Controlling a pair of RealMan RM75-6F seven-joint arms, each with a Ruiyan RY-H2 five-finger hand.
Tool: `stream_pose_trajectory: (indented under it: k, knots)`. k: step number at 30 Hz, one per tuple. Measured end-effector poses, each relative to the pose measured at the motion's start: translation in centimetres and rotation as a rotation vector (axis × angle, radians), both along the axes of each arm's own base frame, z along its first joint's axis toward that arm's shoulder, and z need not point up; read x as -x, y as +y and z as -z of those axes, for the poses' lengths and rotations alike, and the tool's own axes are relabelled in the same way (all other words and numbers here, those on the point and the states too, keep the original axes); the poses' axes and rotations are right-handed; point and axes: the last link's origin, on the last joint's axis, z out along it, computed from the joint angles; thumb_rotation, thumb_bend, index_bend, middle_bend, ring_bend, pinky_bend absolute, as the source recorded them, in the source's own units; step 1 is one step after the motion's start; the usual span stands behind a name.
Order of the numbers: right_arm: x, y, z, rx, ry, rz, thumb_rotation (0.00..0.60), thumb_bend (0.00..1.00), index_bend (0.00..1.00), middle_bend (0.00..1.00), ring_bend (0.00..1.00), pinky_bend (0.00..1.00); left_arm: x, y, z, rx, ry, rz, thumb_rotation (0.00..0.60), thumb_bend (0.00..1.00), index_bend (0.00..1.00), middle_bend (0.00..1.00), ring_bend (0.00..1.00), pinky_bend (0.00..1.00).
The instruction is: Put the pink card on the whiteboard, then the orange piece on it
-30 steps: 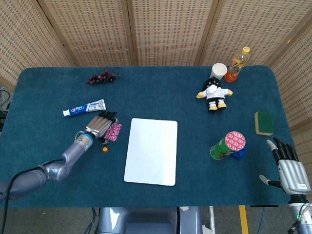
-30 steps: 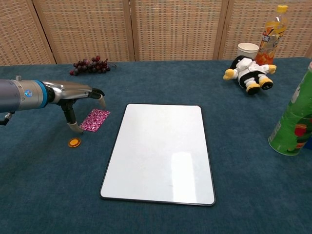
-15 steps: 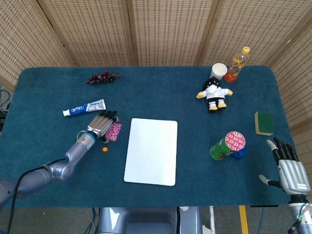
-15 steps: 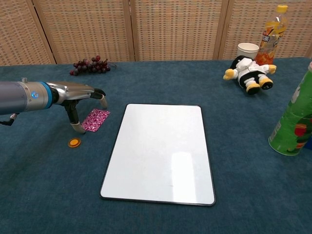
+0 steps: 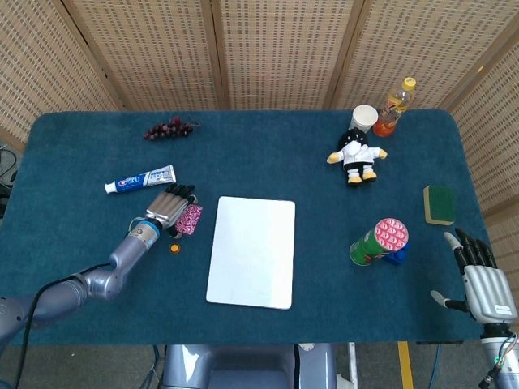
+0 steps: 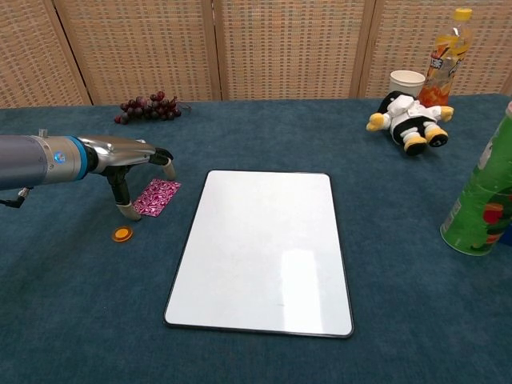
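Observation:
The pink patterned card (image 5: 191, 217) (image 6: 157, 196) lies flat on the blue cloth just left of the whiteboard (image 5: 252, 250) (image 6: 264, 248). A small round orange piece (image 5: 173, 248) (image 6: 122, 234) sits on the cloth in front of the card. My left hand (image 5: 166, 207) (image 6: 132, 164) is down at the card's left edge, fingers spread and pointing down, with the thumb beside the card; it holds nothing. At the table's near right corner my right hand (image 5: 480, 279) rests open, far from everything.
Toothpaste tube (image 5: 139, 180) lies behind my left hand, grapes (image 5: 169, 129) (image 6: 148, 107) at the back left. A plush toy (image 5: 355, 156) (image 6: 409, 116), cup (image 5: 364, 118), drink bottle (image 5: 395, 106), green can (image 5: 378, 241) (image 6: 482, 195) and sponge (image 5: 439, 204) occupy the right side.
My left hand has lowered slightly, its thumb still beside the card. Card, piece and right hand have not moved.

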Motion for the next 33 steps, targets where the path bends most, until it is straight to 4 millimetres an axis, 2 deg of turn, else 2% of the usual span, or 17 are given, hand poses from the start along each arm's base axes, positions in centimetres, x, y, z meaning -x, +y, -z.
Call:
stream_pose_trajectory:
  k: [9, 15, 33]
  knots:
    - [0.0, 0.0, 0.0, -0.002, -0.002, -0.001, 0.6, 0.0, 0.0, 0.0, 0.0, 0.0, 0.3, -0.2, -0.4, -0.011, 0.003, 0.0, 0.6, 0.19, 0.54, 0.0, 0.0, 0.0]
    - [0.0, 0.0, 0.0, -0.003, -0.004, -0.001, 0.6, 0.0, 0.0, 0.0, 0.0, 0.0, 0.2, -0.3, -0.8, -0.028, -0.003, 0.001, 0.6, 0.22, 0.54, 0.0, 0.0, 0.0]
    - [0.0, 0.0, 0.0, -0.005, -0.008, -0.001, 0.6, 0.0, 0.0, 0.0, 0.0, 0.0, -0.2, 0.0, -2.3, -0.072, -0.019, 0.009, 0.6, 0.21, 0.54, 0.0, 0.0, 0.0]
